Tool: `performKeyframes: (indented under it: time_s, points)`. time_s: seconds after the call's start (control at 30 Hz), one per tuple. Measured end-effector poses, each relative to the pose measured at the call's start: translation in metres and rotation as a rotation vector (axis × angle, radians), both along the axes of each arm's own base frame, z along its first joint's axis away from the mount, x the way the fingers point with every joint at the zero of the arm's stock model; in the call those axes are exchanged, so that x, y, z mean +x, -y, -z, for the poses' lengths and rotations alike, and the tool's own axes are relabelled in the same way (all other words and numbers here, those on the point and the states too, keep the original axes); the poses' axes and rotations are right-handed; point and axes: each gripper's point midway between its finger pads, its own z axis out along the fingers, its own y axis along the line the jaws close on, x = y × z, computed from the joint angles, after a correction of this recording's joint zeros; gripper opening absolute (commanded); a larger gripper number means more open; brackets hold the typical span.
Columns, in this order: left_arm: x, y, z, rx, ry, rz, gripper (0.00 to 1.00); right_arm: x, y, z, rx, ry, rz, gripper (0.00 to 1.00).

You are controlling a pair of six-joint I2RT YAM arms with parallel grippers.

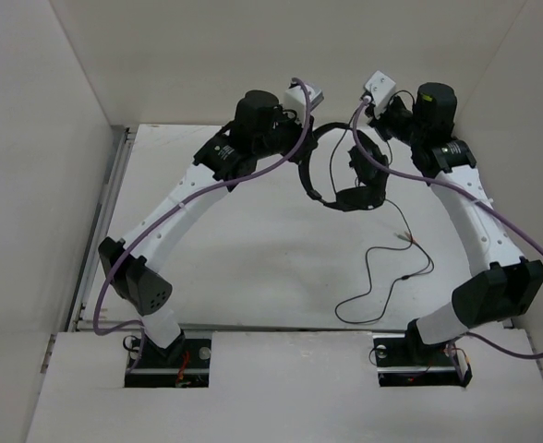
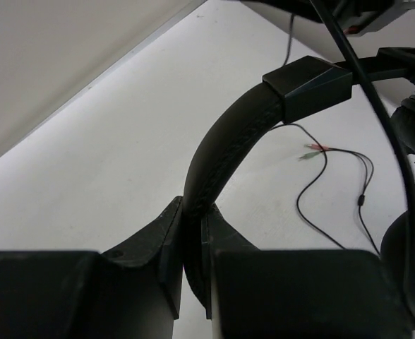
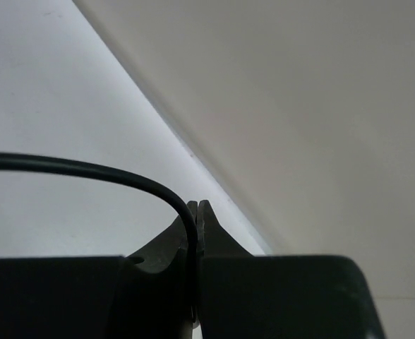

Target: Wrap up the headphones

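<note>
The black headphones [image 1: 343,197] hang above the back middle of the table, between my two grippers. My left gripper [image 1: 299,140] is shut on the padded headband [image 2: 229,141], which runs up out of the fingers [image 2: 166,233]. My right gripper [image 1: 366,129] is shut on the thin black cable [image 3: 87,169], close to the back wall. The rest of the cable [image 1: 382,277] lies in loose curves on the table at the right, with the reddish plug tips [image 1: 408,240] near its middle. The plug tips also show in the left wrist view [image 2: 313,149].
White walls close in the table at the back [image 1: 253,55], left and right. A metal rail [image 1: 114,185] runs along the left edge. Purple robot cables [image 1: 207,189] trail along both arms. The arm bases [image 1: 170,355] sit at the near edge.
</note>
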Motion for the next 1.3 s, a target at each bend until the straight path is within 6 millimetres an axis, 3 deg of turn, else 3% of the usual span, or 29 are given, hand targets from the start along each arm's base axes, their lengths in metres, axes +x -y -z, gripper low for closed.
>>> performKeyframes:
  time_s: [0.37,0.5,0.77,1.0,1.07,1.3]
  points:
    - [-0.016,0.015,-0.007,-0.075,-0.058,0.085,0.00,-0.008,0.000,0.017,0.224,-0.184,-0.055,0.00]
    - [-0.015,0.017,-0.035,-0.149,-0.054,0.099,0.00,-0.023,-0.017,0.020,0.341,-0.289,-0.151,0.00]
    - [-0.004,0.015,-0.094,-0.344,-0.053,0.105,0.00,-0.075,-0.062,0.039,0.603,-0.625,-0.392,0.00]
    - [0.021,0.009,-0.100,-0.423,-0.095,0.052,0.00,-0.091,-0.076,0.030,0.752,-0.752,-0.488,0.00]
    - [0.028,0.008,-0.098,-0.434,-0.107,0.036,0.00,-0.094,-0.078,0.026,0.777,-0.768,-0.506,0.03]
    - [0.046,0.003,-0.110,-0.496,-0.113,-0.004,0.00,-0.103,-0.082,0.018,0.830,-0.832,-0.548,0.31]
